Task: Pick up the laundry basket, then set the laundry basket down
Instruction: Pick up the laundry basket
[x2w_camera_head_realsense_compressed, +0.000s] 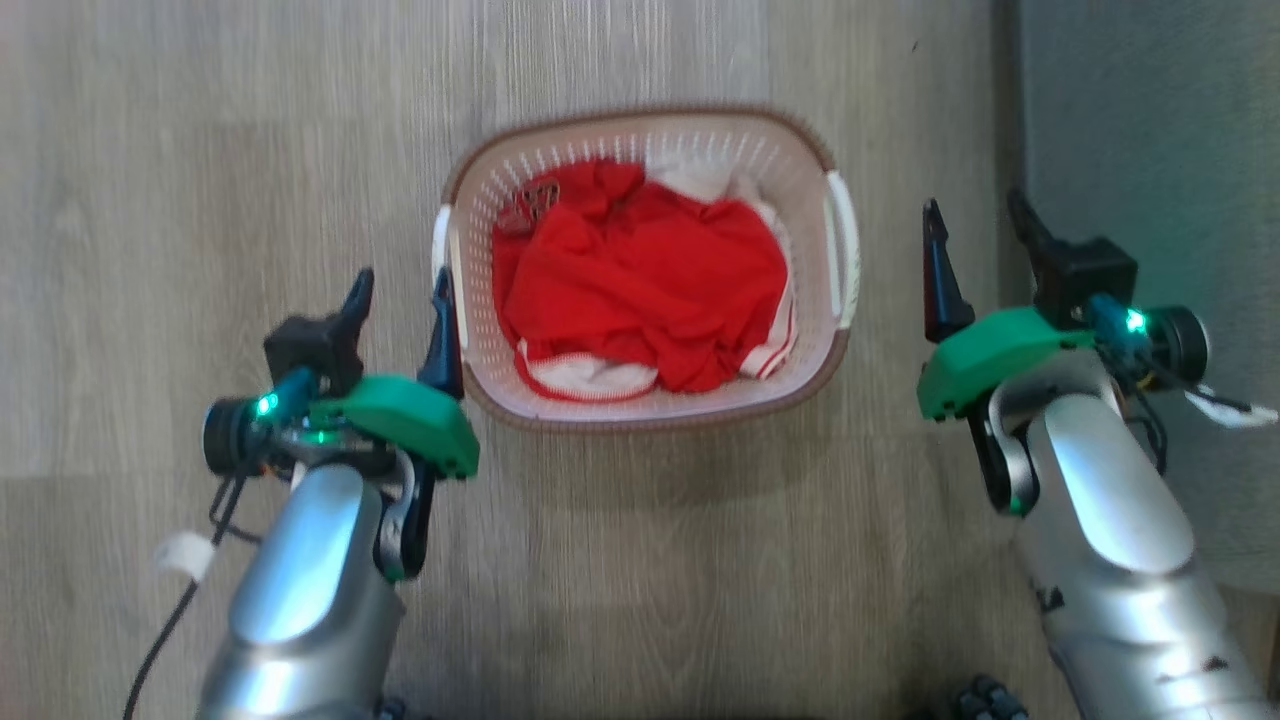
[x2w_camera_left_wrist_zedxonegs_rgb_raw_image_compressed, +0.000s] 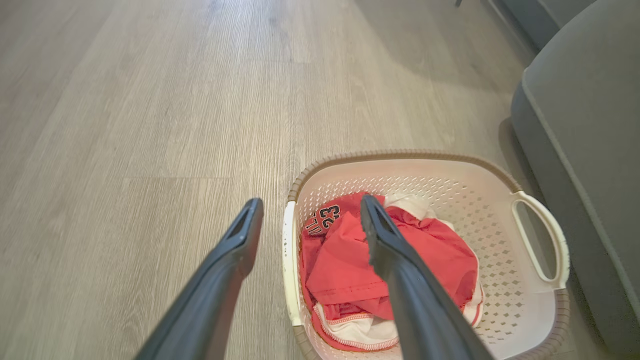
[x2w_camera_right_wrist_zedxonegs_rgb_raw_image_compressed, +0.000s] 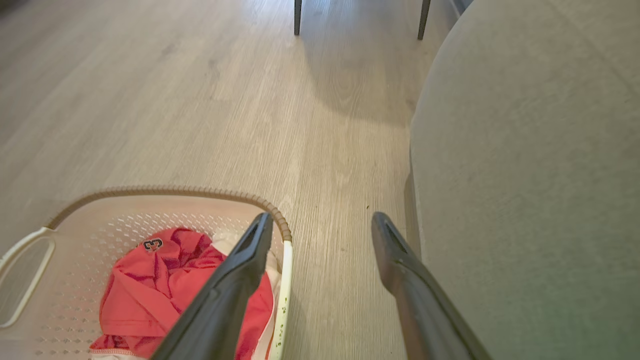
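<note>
The laundry basket (x2w_camera_head_realsense_compressed: 640, 114) stands on the wood floor, cream and perforated with a brown rim, holding a red and white garment (x2w_camera_head_realsense_compressed: 640, 270). My left gripper (x2w_camera_head_realsense_compressed: 400, 290) is open at its left side, the inner finger over the left white handle (x2w_camera_head_realsense_compressed: 440, 235). In the left wrist view the open gripper (x2w_camera_left_wrist_zedxonegs_rgb_raw_image_compressed: 310, 206) straddles that handle (x2w_camera_left_wrist_zedxonegs_rgb_raw_image_compressed: 287, 250), above it. My right gripper (x2w_camera_head_realsense_compressed: 975, 210) is open, a little to the right of the right handle (x2w_camera_head_realsense_compressed: 845, 250). In the right wrist view its gripper (x2w_camera_right_wrist_zedxonegs_rgb_raw_image_compressed: 322, 223) hangs over the floor beside the basket (x2w_camera_right_wrist_zedxonegs_rgb_raw_image_compressed: 150, 190).
A grey upholstered piece of furniture (x2w_camera_head_realsense_compressed: 1150, 120) stands close to the right of the right gripper, also large in the right wrist view (x2w_camera_right_wrist_zedxonegs_rgb_raw_image_compressed: 525, 150). Two dark furniture legs (x2w_camera_right_wrist_zedxonegs_rgb_raw_image_compressed: 297, 17) stand farther off. Wood floor stretches to the left and beyond the basket.
</note>
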